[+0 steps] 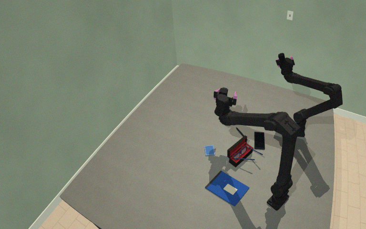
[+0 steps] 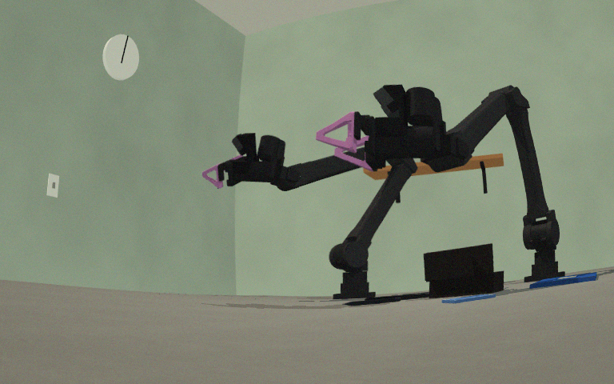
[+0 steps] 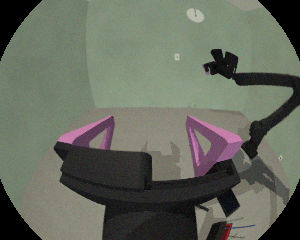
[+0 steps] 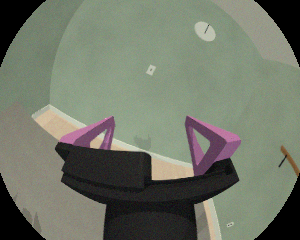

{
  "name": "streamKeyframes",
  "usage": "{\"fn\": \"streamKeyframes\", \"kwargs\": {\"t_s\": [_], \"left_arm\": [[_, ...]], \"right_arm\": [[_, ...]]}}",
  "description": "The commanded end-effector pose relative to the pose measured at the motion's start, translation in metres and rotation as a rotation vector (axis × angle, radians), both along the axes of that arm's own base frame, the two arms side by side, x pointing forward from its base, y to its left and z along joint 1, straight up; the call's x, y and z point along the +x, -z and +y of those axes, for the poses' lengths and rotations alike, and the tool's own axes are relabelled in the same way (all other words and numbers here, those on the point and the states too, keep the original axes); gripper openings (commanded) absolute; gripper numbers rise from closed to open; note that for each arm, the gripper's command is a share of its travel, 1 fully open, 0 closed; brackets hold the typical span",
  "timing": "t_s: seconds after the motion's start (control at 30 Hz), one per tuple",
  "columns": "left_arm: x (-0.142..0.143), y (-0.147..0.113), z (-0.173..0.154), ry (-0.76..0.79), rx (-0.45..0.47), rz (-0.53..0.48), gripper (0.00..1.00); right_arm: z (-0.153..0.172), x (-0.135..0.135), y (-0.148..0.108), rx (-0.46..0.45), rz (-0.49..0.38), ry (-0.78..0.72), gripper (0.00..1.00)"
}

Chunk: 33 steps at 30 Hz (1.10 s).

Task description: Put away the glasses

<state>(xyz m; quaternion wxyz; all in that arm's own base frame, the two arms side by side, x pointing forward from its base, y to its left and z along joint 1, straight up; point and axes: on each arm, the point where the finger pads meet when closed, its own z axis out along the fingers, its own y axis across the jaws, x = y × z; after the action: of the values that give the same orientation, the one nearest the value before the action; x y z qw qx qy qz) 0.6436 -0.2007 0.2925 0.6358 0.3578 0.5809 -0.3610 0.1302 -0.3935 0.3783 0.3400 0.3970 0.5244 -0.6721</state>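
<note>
Left gripper, right gripper: fingers spread. Behind left fingers: open case, phone, pen nearby, blue notebook further.

You face pale green walls meeting at a corner, with light skirting along the bottom. Your floor is pale, tan planking. You can see a round white clock and an orange-brown shelf on dark brackets.
</note>
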Motion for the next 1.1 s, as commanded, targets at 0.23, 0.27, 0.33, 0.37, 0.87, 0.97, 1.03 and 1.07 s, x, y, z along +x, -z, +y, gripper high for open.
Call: {"fn": "streamKeyframes", "kwargs": {"t_s": [0.23, 0.27, 0.33, 0.37, 0.87, 0.97, 1.03, 1.07], "left_arm": [[0.000, -0.051, 0.011, -0.058, -0.002, -0.058, 1.00], [0.001, -0.053, 0.014, -0.069, -0.002, -0.058, 1.00], [-0.003, -0.046, 0.018, -0.090, -0.001, -0.030, 1.00], [-0.003, -0.050, 0.020, -0.103, -0.001, -0.031, 1.00], [-0.012, -0.100, 0.055, -0.314, -0.009, -0.008, 1.00], [-0.016, -0.113, 0.067, -0.378, -0.009, -0.002, 1.00], [-0.018, -0.129, 0.075, -0.420, -0.013, -0.010, 1.00], [-0.021, -0.129, 0.079, -0.440, -0.011, -0.001, 1.00]], "right_arm": [[-0.004, 0.037, -0.044, -0.052, -0.076, -0.103, 1.00], [-0.003, 0.043, -0.044, -0.051, -0.076, -0.118, 1.00], [-0.001, 0.054, -0.047, -0.050, -0.085, -0.154, 1.00], [0.000, 0.062, -0.049, -0.049, -0.092, -0.177, 1.00], [0.041, 0.174, -0.075, -0.013, -0.179, -0.543, 1.00], [0.059, 0.204, -0.082, 0.005, -0.203, -0.650, 1.00], [0.072, 0.224, -0.088, 0.018, -0.219, -0.719, 1.00], [0.080, 0.233, -0.090, 0.025, -0.226, -0.753, 1.00]]}}
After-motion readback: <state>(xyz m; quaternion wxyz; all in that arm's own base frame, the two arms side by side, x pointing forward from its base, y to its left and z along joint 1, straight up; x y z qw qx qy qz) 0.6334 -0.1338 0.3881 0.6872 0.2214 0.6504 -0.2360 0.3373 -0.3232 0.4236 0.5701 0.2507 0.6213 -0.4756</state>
